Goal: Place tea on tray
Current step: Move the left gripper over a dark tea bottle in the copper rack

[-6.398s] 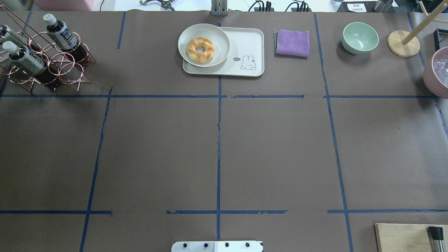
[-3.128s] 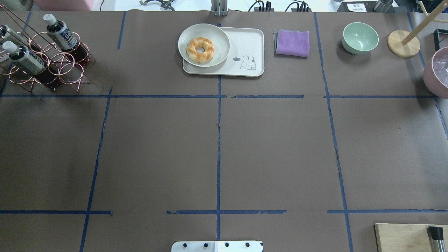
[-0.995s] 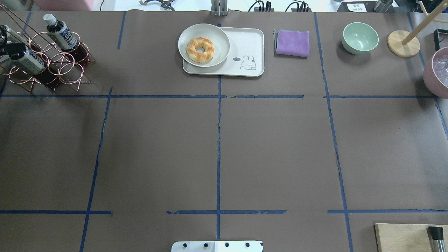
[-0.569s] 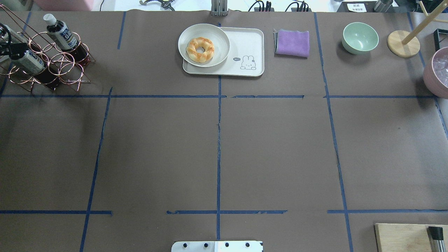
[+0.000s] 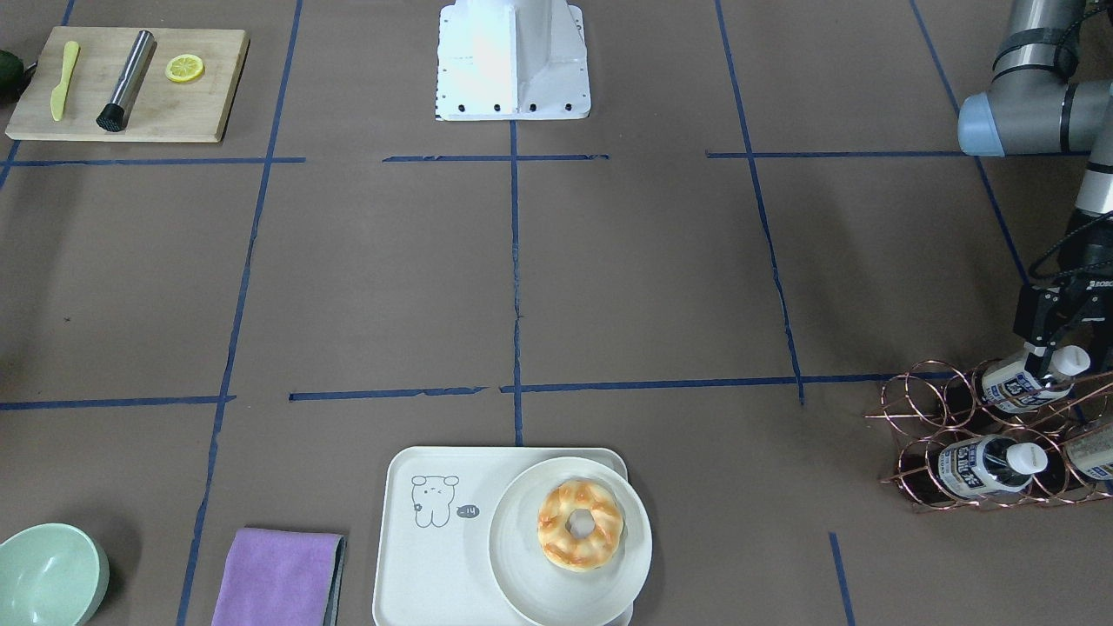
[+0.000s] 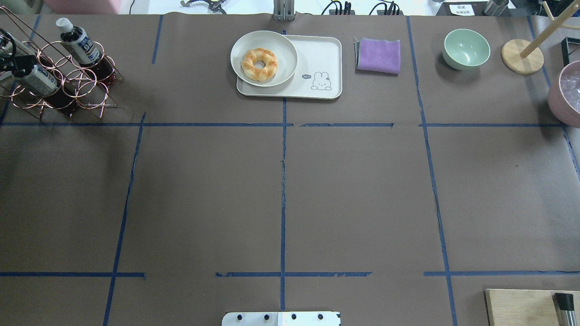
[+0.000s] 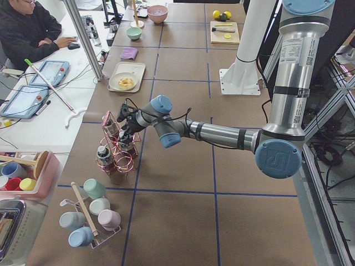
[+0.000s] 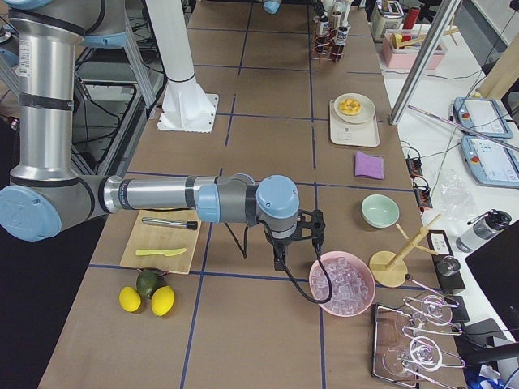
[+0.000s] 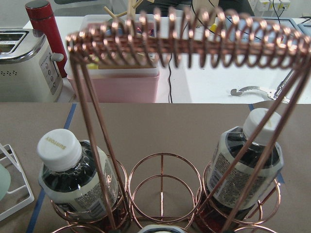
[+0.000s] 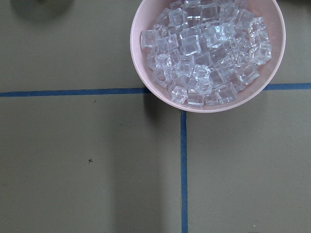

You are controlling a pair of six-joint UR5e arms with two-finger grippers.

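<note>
Three tea bottles stand tilted in a copper wire rack (image 5: 922,409) at the table's far left. My left gripper (image 5: 1056,355) is at the rack, its fingers on either side of the neck of the nearest tea bottle (image 5: 1013,382), closing. In the overhead view the left gripper (image 6: 16,63) hides that bottle's (image 6: 41,79) cap. The left wrist view shows two other bottles (image 9: 73,179) behind rack wires. The tray (image 5: 435,565) lies at the far centre, bear side bare. My right gripper (image 8: 281,245) hangs beside the pink ice bowl; it is open.
A round plate with a doughnut (image 5: 569,539) covers half the tray. A purple cloth (image 5: 278,578) and a green bowl (image 5: 48,578) lie beside it. A cutting board (image 5: 130,83) with tools lies near the robot's right. The pink ice bowl (image 10: 209,48) is under the right wrist.
The left gripper came in from the left edge and settled over the near bottle's cap about a second ago. It has hardly moved since. The bottles and tray have not moved.
</note>
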